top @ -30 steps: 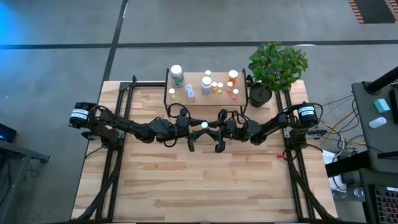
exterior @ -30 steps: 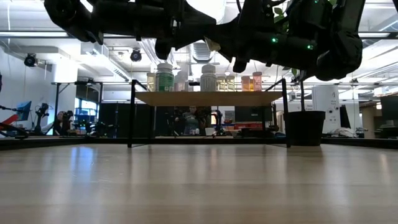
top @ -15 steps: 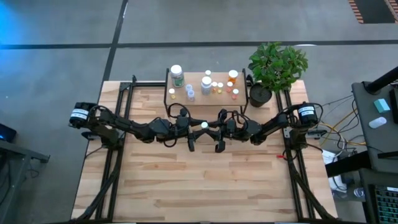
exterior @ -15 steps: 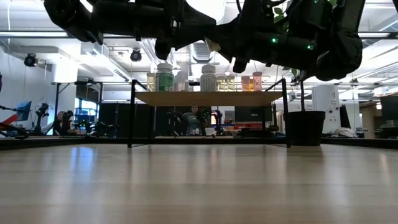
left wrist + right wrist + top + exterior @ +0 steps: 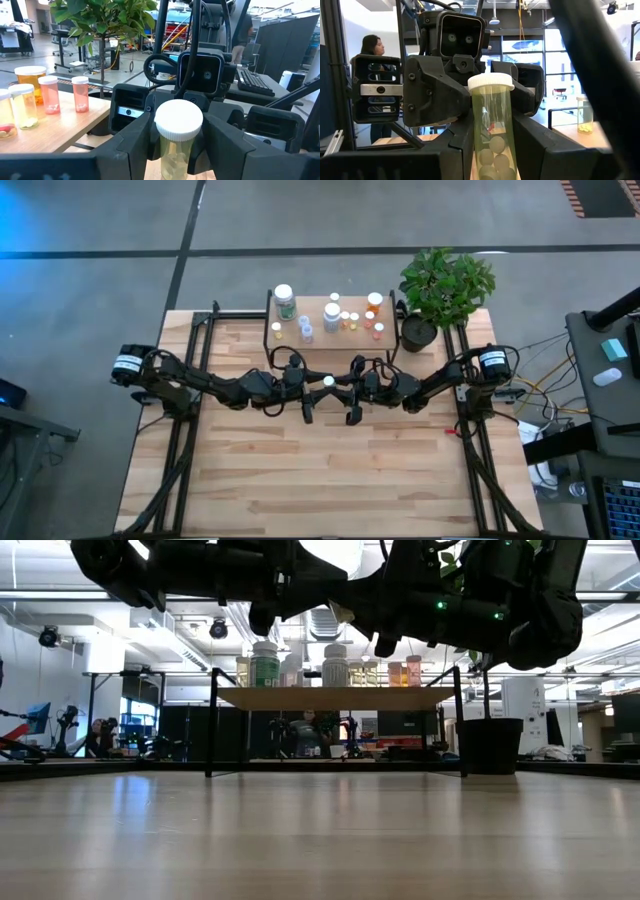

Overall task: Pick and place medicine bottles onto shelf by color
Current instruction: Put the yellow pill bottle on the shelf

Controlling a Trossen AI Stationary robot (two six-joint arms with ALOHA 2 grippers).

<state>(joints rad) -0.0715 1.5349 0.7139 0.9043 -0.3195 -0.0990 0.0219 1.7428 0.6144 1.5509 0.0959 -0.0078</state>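
A yellow-green medicine bottle (image 5: 327,381) with a white cap and round pills inside hangs upright above the middle of the table, in front of the shelf (image 5: 345,342). My left gripper (image 5: 314,384) reaches it from the table's left, my right gripper (image 5: 343,386) from the right, and both are shut on it. Several other bottles stand on the shelf board: a green one (image 5: 285,302) at its left, whitish ones (image 5: 332,313) in the middle, yellow and orange ones (image 5: 374,303) to the right. My left gripper has the bottle's top between its two fingers (image 5: 141,131), which lie against the two sides of the white cap (image 5: 178,121). They come level from the table's left. The bottle stands upright, clear of the table. My right gripper pinches the bottle's clear body (image 5: 492,131) below the cap between its two fingers (image 5: 465,140). They come from the table's right, slanting a little upward. The bottle stays upright in the hold, well above the tabletop.
A potted plant (image 5: 445,285) stands at the shelf's right end, at the table's far right. The shelf's black legs (image 5: 212,720) rise from the tabletop just behind the grippers. The near half of the table (image 5: 320,480) is bare wood. People show in the room beyond.
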